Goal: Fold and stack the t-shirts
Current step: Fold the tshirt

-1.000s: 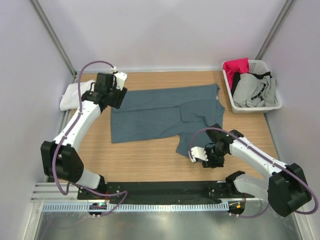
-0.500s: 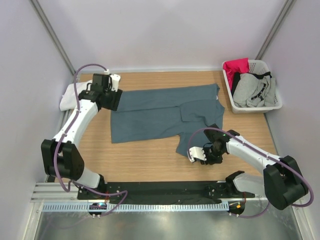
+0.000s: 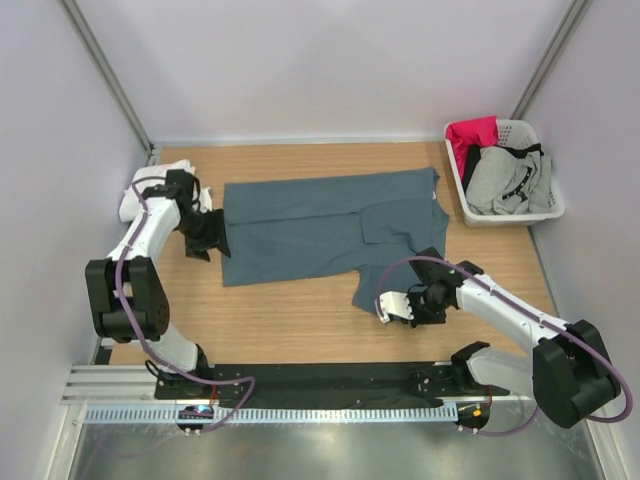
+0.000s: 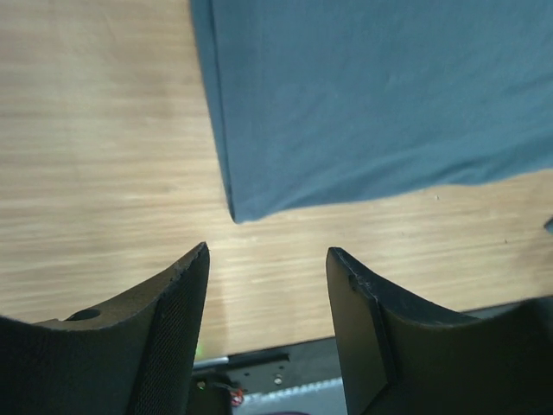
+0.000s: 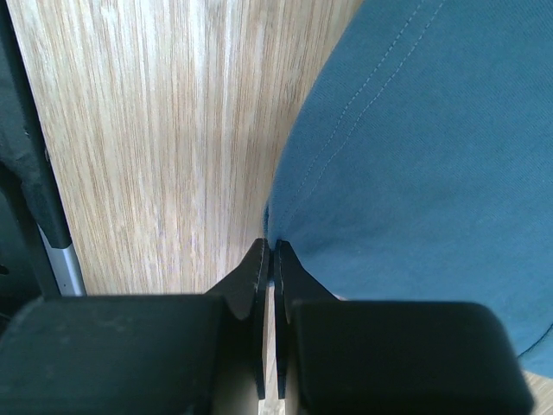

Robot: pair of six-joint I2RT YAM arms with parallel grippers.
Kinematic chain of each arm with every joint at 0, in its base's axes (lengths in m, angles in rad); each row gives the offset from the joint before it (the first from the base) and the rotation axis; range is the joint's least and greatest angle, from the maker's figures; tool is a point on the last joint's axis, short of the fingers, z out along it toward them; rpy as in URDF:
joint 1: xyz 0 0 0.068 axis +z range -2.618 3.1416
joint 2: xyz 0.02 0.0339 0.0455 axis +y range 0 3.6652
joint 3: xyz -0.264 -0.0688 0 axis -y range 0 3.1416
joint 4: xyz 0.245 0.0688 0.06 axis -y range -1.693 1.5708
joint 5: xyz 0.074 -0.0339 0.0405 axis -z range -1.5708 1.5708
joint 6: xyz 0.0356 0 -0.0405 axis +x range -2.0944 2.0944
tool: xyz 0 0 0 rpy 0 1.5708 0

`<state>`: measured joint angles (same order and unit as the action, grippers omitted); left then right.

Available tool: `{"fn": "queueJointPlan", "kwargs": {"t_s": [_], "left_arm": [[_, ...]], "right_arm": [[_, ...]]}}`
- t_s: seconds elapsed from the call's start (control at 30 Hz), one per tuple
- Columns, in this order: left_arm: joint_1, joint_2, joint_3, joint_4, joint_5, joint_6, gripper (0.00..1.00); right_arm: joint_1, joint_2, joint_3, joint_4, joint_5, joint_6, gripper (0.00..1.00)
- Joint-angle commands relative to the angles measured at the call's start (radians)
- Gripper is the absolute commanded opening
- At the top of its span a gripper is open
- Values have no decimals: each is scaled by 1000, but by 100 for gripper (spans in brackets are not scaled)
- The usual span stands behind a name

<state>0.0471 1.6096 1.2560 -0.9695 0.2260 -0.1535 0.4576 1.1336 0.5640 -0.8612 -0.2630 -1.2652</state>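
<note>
The slate-blue t-shirt [image 3: 320, 225] lies spread flat across the middle of the table. My left gripper [image 3: 212, 243] is open beside its left edge. In the left wrist view [image 4: 268, 251] the shirt's near-left corner [image 4: 235, 214] lies just ahead of the open jaws, with bare wood between them. My right gripper [image 3: 385, 308] is at the shirt's near right part. In the right wrist view [image 5: 273, 246] the jaws are shut on the shirt's hem edge [image 5: 406, 164]. The white t-shirt [image 3: 133, 197] is folded at the far left edge, partly hidden by my left arm.
A white basket [image 3: 552, 205] at the back right holds pink, grey and black clothes. The black base rail [image 3: 320, 380] runs along the near edge. Walls close in on the left, back and right.
My left arm has swung from the shirt's back-left corner toward me along its left edge, to near its near-left corner. The right gripper has hardly moved.
</note>
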Motion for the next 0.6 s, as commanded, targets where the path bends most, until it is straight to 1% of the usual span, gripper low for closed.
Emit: {"fn": "queueJointPlan", "kwargs": {"t_s": [0.0,0.13,0.23,0.3,0.4,0.47,0.57], "left_arm": [[13,-50,-52,-47,87,-52,57],[51,-48,-121,-41,114,-96,53],[77,-43,-151,-44,108,-104,48],[86,-25,-170,-40,93,-107,47],[88,-1,-173,-18,76,-112,45],[88,32,-165,-8,78,-112,41],[88,76,-149,-3,73,-112,41]], "right_arm": [[7,-18,34,-12,15,21,2],[7,-14,43,1,21,36,3],[6,-6,62,4,21,53,3],[6,-3,77,4,15,59,3],[6,3,80,13,15,64,3],[6,5,79,13,15,67,3],[6,0,73,14,16,70,3]]}}
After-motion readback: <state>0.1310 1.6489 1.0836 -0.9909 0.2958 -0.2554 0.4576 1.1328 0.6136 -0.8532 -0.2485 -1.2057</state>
